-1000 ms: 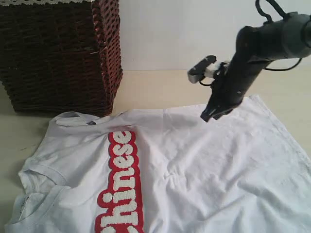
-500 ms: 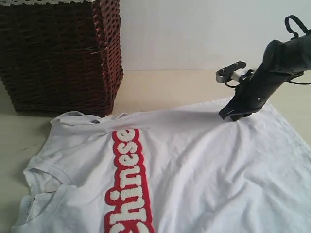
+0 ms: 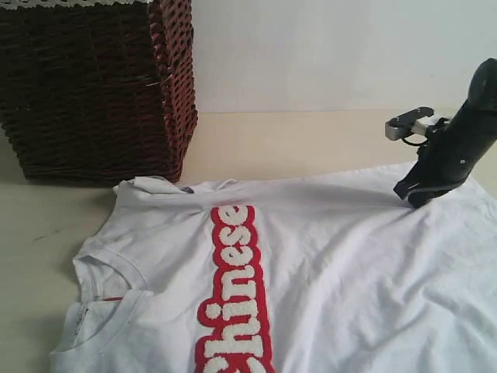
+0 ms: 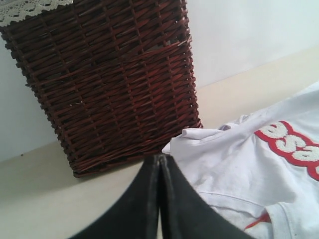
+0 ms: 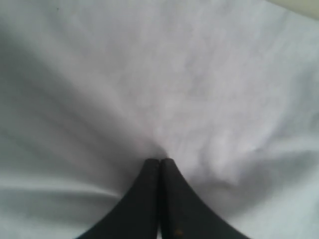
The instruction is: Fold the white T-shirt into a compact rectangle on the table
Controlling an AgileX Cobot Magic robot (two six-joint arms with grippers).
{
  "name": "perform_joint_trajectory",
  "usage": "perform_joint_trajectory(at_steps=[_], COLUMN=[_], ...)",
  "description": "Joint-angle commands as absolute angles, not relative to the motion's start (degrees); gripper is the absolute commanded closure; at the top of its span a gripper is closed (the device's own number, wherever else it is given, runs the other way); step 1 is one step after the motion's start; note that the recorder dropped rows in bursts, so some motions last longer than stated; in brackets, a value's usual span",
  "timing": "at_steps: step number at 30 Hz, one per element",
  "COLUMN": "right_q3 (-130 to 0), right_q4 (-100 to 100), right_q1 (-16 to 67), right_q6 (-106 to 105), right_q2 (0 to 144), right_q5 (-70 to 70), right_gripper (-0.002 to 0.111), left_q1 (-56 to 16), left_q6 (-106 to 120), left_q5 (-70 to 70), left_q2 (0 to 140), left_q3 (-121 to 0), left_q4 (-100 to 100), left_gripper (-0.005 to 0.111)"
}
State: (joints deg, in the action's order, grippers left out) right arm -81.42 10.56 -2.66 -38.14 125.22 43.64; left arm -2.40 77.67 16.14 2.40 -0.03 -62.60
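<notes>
T-shirt (image 3: 349, 256) lies spread on the table (image 3: 295, 144), print side up. In the exterior view it fills the area from about 7 o'clock round to 3 o'clock. The red-outlined lettering (image 3: 237, 287) runs from the centre toward 6 o'clock. The collar (image 3: 116, 311) sits at 8 o'clock. One sleeve (image 3: 151, 186) is crumpled at the shirt's 11 o'clock corner, near the wicker basket (image 3: 93, 85), which stands on the table at 10 o'clock. We note shallow wrinkles across the cloth.

Right gripper (image 3: 410, 194), at 3 o'clock: jaws pressed together, tips down on the shirt cloth near its far edge. In the right wrist view, creases radiate from the tips. We cannot tell whether any cloth is pinched between them.

Left gripper (image 4: 159, 159): jaws closed flat against each other, nothing visible between them. We see bare table around it, with the basket beyond and the crumpled sleeve near. It is well clear of the table.
</notes>
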Motion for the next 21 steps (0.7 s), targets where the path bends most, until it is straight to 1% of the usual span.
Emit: perform_joint_trajectory(at_steps=[1,7,11,17,21], right_q3=[-79.3,-79.3,-79.3,-79.3,-79.3], right_q4=[6.9,7.7,13.2,28.2,44.3], right_q1=[-6.4,-7.4,-5.7,-0.4,4.3], right_q6=[-36.1,-35.8,-36.6,-45.3,-60.6], right_q2=[126.0,122.7,120.2,114.9,112.7], right_q5=[47.1,42.3,36.5,37.3,39.0], right_gripper=[0.108,0.108,0.108,0.108,0.108], left_q1=[-2.5,-2.5,-2.5,-2.5,-2.5], left_q6=[77.7,77.7,77.7,77.7,77.7], left_q5=[16.0,16.0,16.0,16.0,16.0], left_q2=[2.0,2.0,2.0,2.0,2.0], left_q3=[0.0,0.0,0.0,0.0,0.0], left_q4=[-62.6,-62.6,-62.6,-62.6,-62.6], left_gripper=[0.107,0.107,0.107,0.107,0.107])
